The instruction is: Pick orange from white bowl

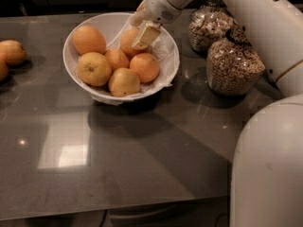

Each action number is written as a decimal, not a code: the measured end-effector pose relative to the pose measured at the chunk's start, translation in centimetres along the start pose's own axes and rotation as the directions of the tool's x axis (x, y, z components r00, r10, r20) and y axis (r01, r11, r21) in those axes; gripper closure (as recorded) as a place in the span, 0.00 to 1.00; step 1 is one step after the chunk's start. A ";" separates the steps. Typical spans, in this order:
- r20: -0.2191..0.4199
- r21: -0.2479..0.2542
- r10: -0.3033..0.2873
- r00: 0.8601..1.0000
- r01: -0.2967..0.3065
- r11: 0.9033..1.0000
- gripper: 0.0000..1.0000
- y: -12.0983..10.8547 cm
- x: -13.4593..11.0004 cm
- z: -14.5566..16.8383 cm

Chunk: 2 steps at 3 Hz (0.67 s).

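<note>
On a dark bench (142, 155), the camera view shows the robot's gripper (140, 32) reaching down into the far side of the white bowl (67, 56). Its fingers (146, 36) are spread and clasp nothing, one laid across the right flank of the orange (127, 41), the other near its top. The orange sits at the back of the bowl on crinkled paper, packed among five others. Glass cereal jars (235, 67) stand just beside the bowl. The final approach appears to be under way; the next move calls for seating the fingers either side of the fruit, closing, then lifting straight up, clear of its neighbours.
</note>
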State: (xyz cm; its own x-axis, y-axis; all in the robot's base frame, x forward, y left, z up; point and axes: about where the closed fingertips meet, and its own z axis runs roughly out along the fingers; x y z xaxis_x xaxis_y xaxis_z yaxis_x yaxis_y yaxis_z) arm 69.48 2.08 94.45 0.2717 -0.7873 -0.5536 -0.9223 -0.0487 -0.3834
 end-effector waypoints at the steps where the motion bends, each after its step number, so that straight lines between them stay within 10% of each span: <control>1: 0.002 -0.002 0.001 1.000 -0.001 1.000 0.32 0.0 0.0 0.1; 2: 0.003 -0.004 0.003 1.000 -0.003 1.000 0.39 0.0 0.1 0.3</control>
State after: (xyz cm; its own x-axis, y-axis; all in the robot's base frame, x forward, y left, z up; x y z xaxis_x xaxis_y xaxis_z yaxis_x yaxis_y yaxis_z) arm 69.60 2.21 94.17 0.2699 -0.7857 -0.5566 -0.9241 -0.0489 -0.3791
